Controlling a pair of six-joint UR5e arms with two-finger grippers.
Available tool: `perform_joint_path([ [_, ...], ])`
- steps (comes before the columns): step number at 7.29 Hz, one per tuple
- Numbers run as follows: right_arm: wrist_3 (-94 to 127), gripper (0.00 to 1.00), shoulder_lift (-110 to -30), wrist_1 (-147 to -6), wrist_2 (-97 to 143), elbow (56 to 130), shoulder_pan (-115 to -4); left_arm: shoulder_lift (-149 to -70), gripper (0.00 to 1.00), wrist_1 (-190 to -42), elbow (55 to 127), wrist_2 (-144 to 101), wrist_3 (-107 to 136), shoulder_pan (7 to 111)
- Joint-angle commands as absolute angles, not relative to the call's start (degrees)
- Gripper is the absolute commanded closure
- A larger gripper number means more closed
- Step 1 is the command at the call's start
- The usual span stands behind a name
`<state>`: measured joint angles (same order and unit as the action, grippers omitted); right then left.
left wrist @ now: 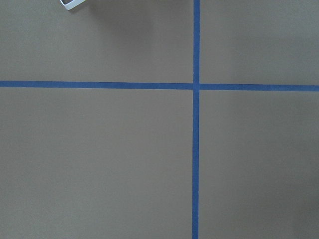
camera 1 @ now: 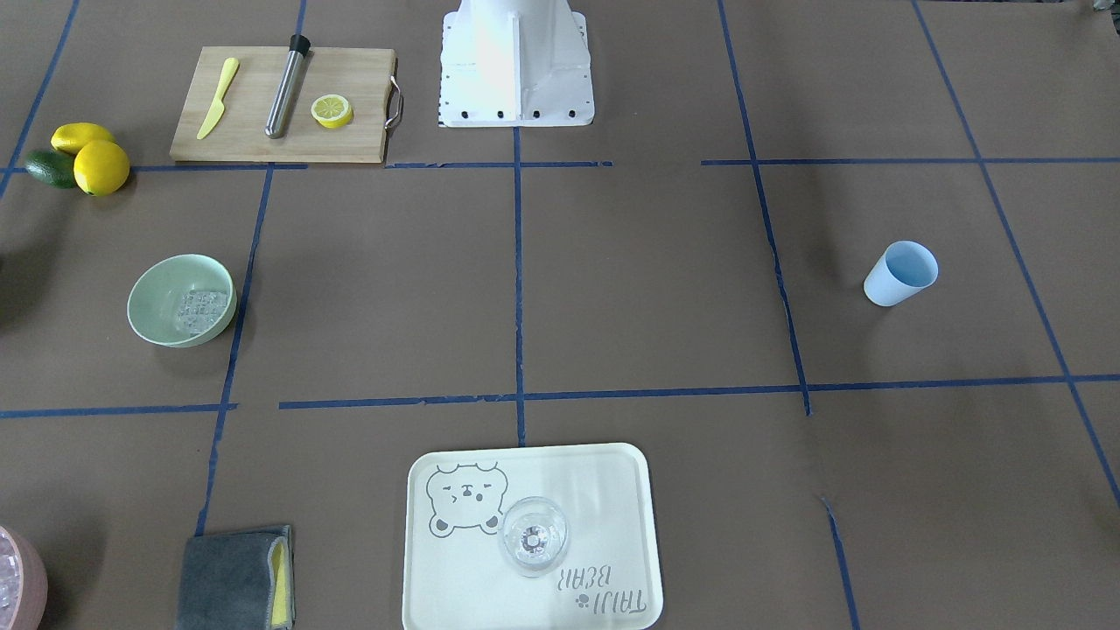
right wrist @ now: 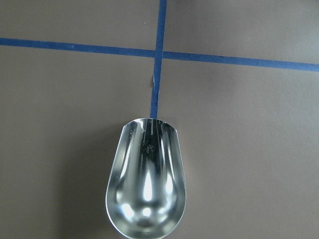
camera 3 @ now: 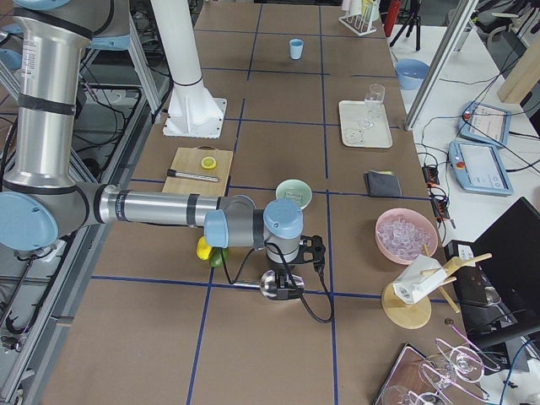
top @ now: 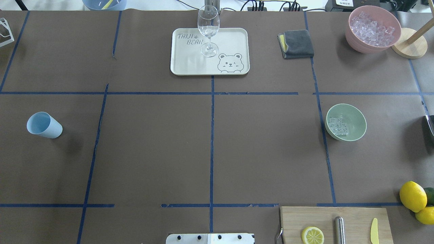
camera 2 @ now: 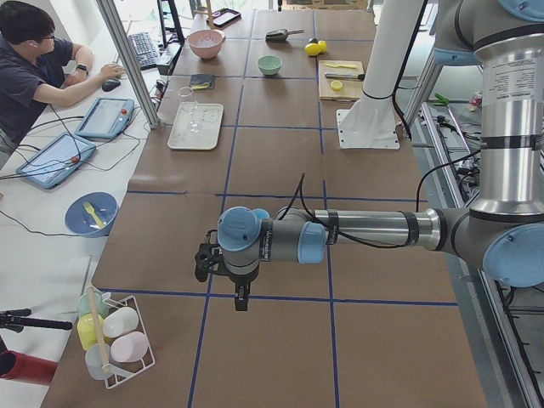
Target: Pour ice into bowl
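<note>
When counted from overhead, just one small bowl [top: 354, 115] on the table [top: 152, 152], on the robot's right and just beside a blue tape line [top: 323, 152]: round, pale mint-green, smooth, plain, upright. Inside it, one small cluster of ice [top: 338, 126], clear glassy cubes heaped against the wall nearest that tape, too tightly packed to count singly. Elsewhere, one pink container [top: 359, 45] heaped with more cubes, one light blue cup [top: 44, 124], one stemmed glass [top: 208, 23] standing on one bear-printed tray [top: 190, 61], one folded grey cloth [top: 300, 43]. Shown whole from the front: one cutting board [camera 1: 254, 87] carrying one lemon half [camera 1: 332, 111], one steel rod [camera 1: 284, 87] and one yellow knife [camera 1: 217, 98], with two lemons [camera 1: 101, 168] and one dark green fruit [camera 1: 48, 169] just beside it; same view cropping the pink container to a sliver. Arms visible in the side views alone: left hand [camera 2: 241, 293] hanging above the table well apart from the bowl, right hand [camera 3: 285, 272] near the bowl with one steel scoop [camera 3: 274, 285] directly beneath; left not pinching anything, but for both, impossible to tell whether spread or pressed together, nor, for the right, whether pinching anything. Given by the right wrist view alone: the scoop's polished hollow, mouth toward a crossing of tape lines.
</note>
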<state>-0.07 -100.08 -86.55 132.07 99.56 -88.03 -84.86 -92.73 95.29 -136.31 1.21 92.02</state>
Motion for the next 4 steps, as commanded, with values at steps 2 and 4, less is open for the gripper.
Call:
perform_joint_path([
  [2, -0.34, 0.00, -100.54, -88.50, 131.65, 100.11, -88.15, -84.81, 0.00, -93.34, 95.54, -136.58, 1.14, 92.02],
  [4, 0.17, 0.00, -100.19, -87.20, 131.40, 98.44, -88.07, -84.90, 0.00, -93.34, 95.89, -136.58, 1.23, 92.02],
])
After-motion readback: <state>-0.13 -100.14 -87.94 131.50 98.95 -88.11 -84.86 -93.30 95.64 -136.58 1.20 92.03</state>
